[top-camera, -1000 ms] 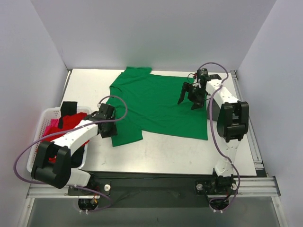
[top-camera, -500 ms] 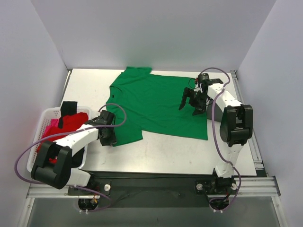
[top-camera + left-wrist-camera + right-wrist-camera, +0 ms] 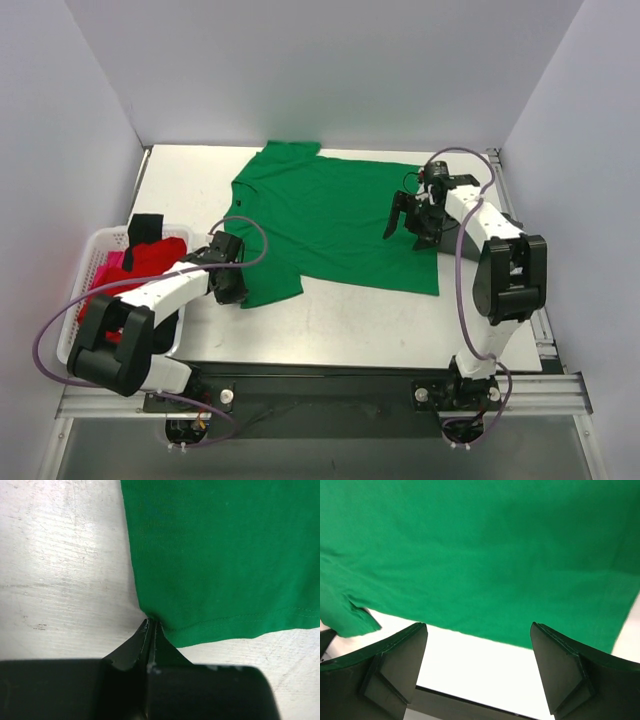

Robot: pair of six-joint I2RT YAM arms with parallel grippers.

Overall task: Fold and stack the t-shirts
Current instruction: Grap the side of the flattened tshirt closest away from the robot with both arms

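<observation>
Inside a plain white-walled enclosure, the pale table (image 3: 340,320) carried the green t-shirt (image 3: 330,215) spread flat across its middle and back. The collar lay toward the left rear and the bottom hem toward the right. A white basket (image 3: 92,250) with a red garment (image 3: 150,255) in it sat at the left edge. The shirt was probably opened out like this so its edges could be picked up and folded over, and no fold had been made yet. The left gripper (image 3: 150,625) had its jaws clenched on the near corner of the sleeve (image 3: 268,280), where the cloth puckered slightly at the tips. That looked like the grasp for carrying the sleeve in over the body. The right gripper (image 3: 410,222) hung just above the shirt's right portion, its jaws spread wide and holding nothing, apparently ready to drop onto the fabric near the hem. The left arm lay low and stretched out rightward from its base, passing the basket's near corner, with its wrist almost on the tabletop. The right arm rose steeply at the table's right side, then bent back and inward, its wrist tipped down over the cloth.
</observation>
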